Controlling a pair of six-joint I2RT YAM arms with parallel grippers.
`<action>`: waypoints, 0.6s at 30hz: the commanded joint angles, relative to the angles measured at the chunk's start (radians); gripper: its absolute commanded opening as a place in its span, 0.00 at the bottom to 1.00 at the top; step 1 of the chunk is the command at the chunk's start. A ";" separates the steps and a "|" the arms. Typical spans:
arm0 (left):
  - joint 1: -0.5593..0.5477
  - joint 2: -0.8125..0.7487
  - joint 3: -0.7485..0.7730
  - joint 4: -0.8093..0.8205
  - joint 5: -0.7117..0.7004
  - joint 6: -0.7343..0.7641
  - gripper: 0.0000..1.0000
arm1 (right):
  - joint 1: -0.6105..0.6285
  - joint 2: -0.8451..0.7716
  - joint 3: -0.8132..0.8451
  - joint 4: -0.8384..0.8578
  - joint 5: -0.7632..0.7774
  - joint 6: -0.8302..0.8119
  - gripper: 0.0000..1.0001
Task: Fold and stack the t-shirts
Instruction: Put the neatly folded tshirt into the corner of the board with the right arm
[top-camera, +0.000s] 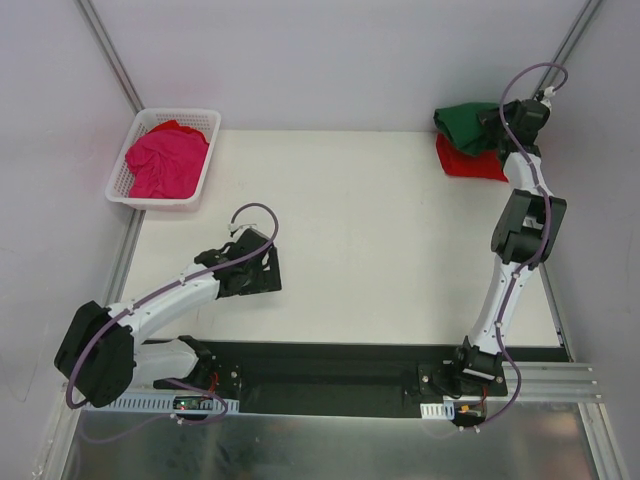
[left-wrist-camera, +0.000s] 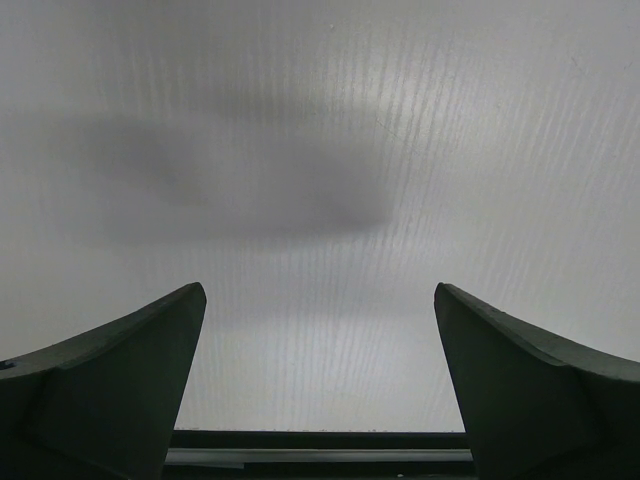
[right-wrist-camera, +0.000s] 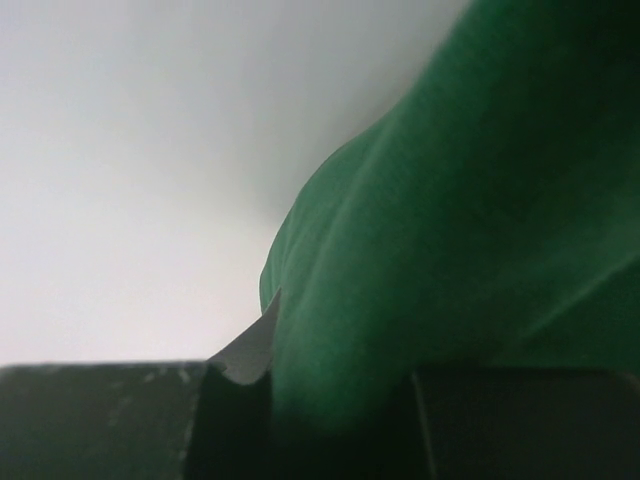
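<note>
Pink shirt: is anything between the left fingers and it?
Only the basket's near wall: the pink shirt lies inside, open from above. Nothing visible lies on the table between the basket and the open left fingers.

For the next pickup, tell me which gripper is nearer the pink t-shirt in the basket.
Left. The left gripper is open above the table, near-right of the pink t-shirt; the right gripper is across the table, shut on the green t-shirt.
</note>
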 joint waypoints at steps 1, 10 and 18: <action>0.005 0.013 0.042 0.001 0.012 -0.011 0.99 | -0.013 -0.028 -0.023 0.180 0.041 0.048 0.01; 0.007 0.042 0.046 0.005 0.010 -0.006 0.99 | -0.022 -0.049 -0.149 0.258 0.090 0.062 0.01; 0.007 0.044 0.040 0.010 0.009 -0.004 0.99 | -0.025 -0.045 -0.188 0.283 0.084 0.068 0.01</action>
